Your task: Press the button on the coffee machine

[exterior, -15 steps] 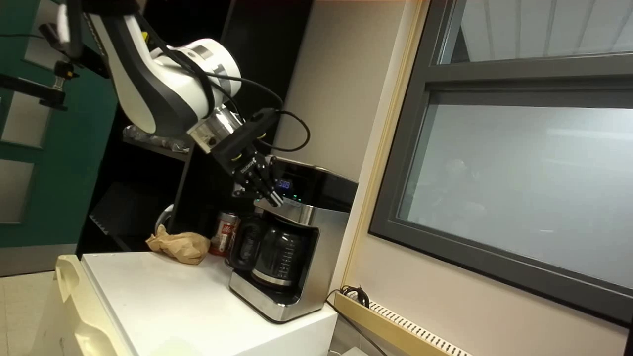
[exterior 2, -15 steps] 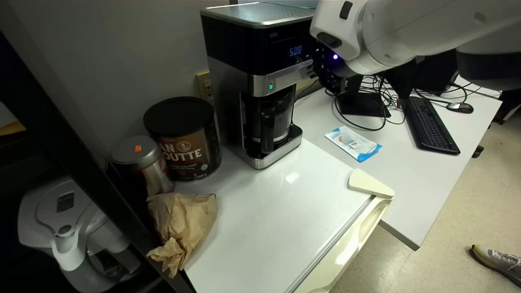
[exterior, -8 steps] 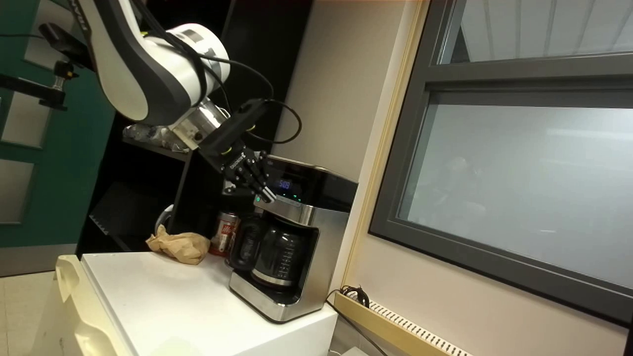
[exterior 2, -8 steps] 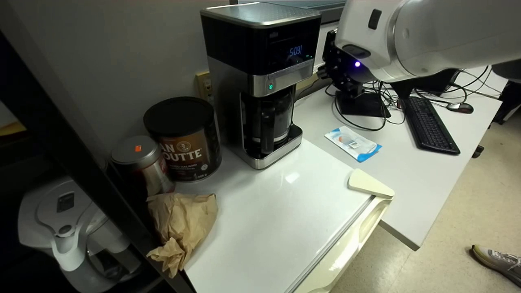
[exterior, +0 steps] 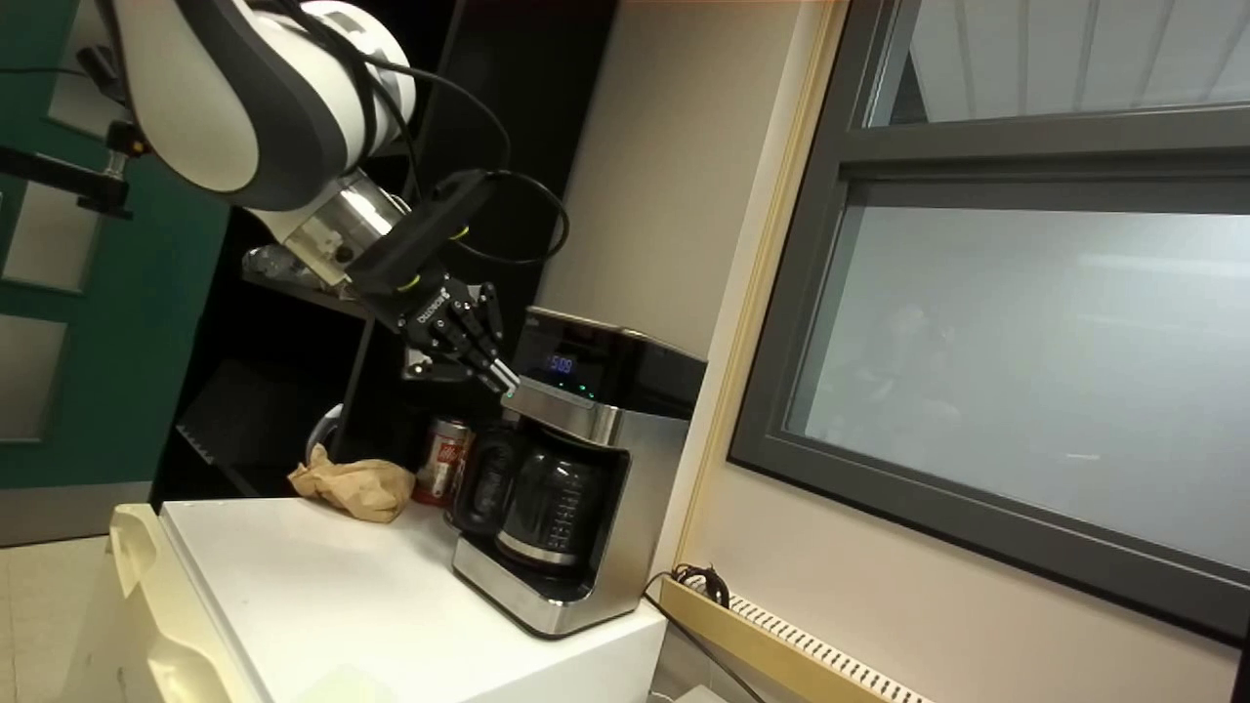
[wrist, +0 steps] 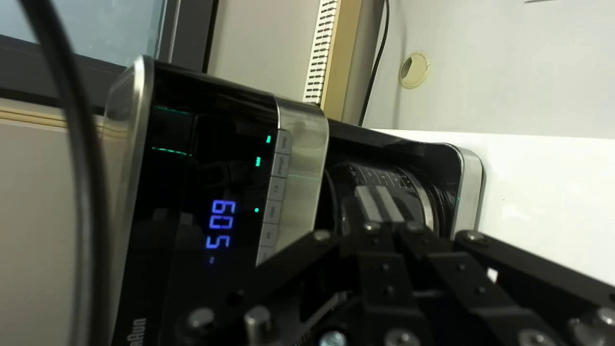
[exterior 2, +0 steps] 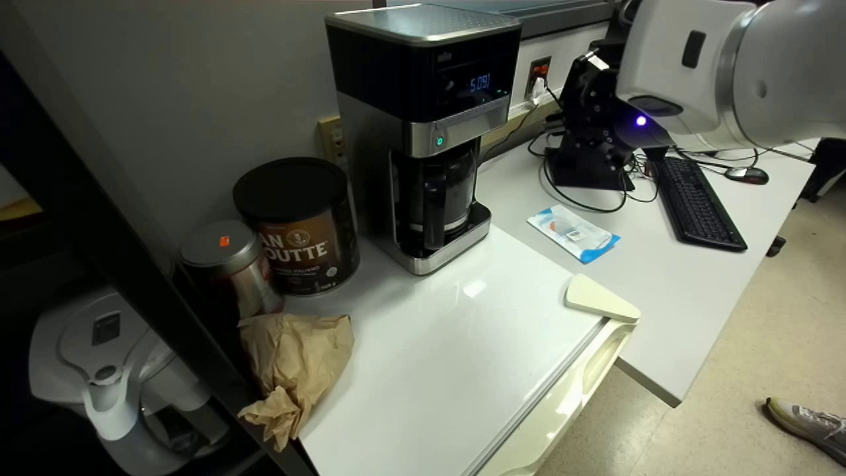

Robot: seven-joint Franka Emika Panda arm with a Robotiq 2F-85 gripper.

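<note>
The machine (exterior 2: 396, 112) stands upright on a white top (exterior 2: 449, 357). Its round button (exterior 2: 439, 141) glows green on the steel band (exterior 2: 476, 129), and a row of small buttons (wrist: 275, 189) runs along the clock (wrist: 221, 223); which one is wanted, I can't tell. The carafe (exterior 2: 461, 192) sits just below the band.

Off the machine's front is the gripper (exterior: 506, 378), apart from it in an exterior view. Its fingers (wrist: 367, 204) are clenched together with nothing between them, a good blunt poker. The green glow may mean the press is done; then back straight away. If not, line the tips up square to the button, push straight in, lightly, and ease off once it gives. A slanted push could skid toward the carafe or shove the machine.

A tin (exterior 2: 301, 228) and a smaller can (exterior 2: 221, 254) stand beside the machine, near a paper bag (exterior 2: 297, 363).
</note>
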